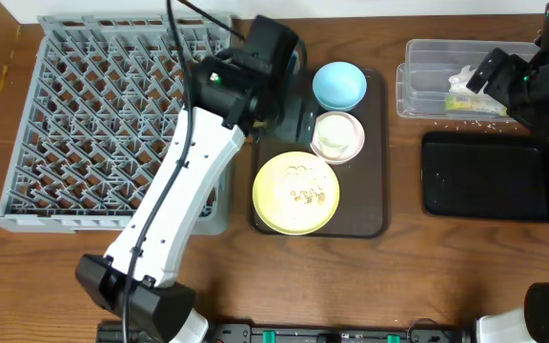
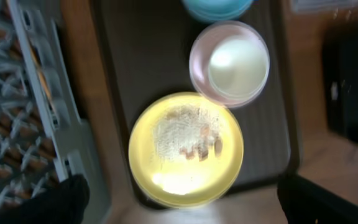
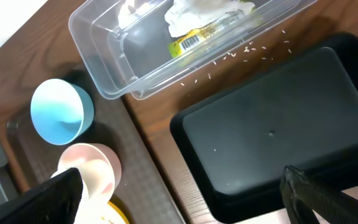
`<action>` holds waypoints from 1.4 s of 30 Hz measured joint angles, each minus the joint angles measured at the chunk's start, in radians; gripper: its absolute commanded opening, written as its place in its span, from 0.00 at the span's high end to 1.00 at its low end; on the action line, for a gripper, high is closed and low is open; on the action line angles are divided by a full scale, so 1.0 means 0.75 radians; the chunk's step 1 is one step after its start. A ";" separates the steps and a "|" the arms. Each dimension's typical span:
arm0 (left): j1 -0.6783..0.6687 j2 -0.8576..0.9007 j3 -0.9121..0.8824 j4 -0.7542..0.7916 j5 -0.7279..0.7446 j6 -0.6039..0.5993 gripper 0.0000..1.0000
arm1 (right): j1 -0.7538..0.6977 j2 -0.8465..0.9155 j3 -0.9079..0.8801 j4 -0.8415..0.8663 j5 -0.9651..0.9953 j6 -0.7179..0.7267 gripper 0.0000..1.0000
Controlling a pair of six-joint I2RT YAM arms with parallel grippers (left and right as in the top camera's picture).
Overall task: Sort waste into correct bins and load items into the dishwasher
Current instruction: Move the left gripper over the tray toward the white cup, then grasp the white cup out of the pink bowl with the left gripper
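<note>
1. Plainly, the brown tray (image 1: 372,202) is lying mid-table. The left arm is reaching over its far left corner and hiding that corner from overhead.
2. The left gripper (image 2: 182,190) is hovering above the brown tray's far half. Its fingers are spread wide and gripping nothing, and the plate (image 1: 295,192) is showing between them.
3. The right gripper (image 3: 185,193) is hanging off to the right of the brown tray, its fingers likewise standing wide apart with nothing held.
4. On the brown tray, the blue bowl (image 1: 339,84) is sitting at the far end. The pale bowl (image 1: 337,136) is sitting just nearer, and the plate is sitting nearest of all.
5. The plate is carrying beige crumbs (image 2: 188,140) at its middle.
6. The rack (image 1: 84,114) is standing just left of the brown tray, with a strip of table between them.
7. The tub (image 1: 417,100) is sitting to the far right of the brown tray, holding the napkin (image 3: 197,12) and the wrapper (image 3: 194,38). The wrapper is showing a barcode, its print too small to read.
8. Rice grains (image 3: 241,53) are lying on the table between the tub and the black tray (image 1: 489,176). The black tray is resting right of the brown tray.
</note>
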 measured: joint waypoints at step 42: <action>-0.333 0.496 -0.098 0.553 -0.111 0.229 0.48 | 0.000 0.000 0.000 -0.001 -0.001 0.000 0.01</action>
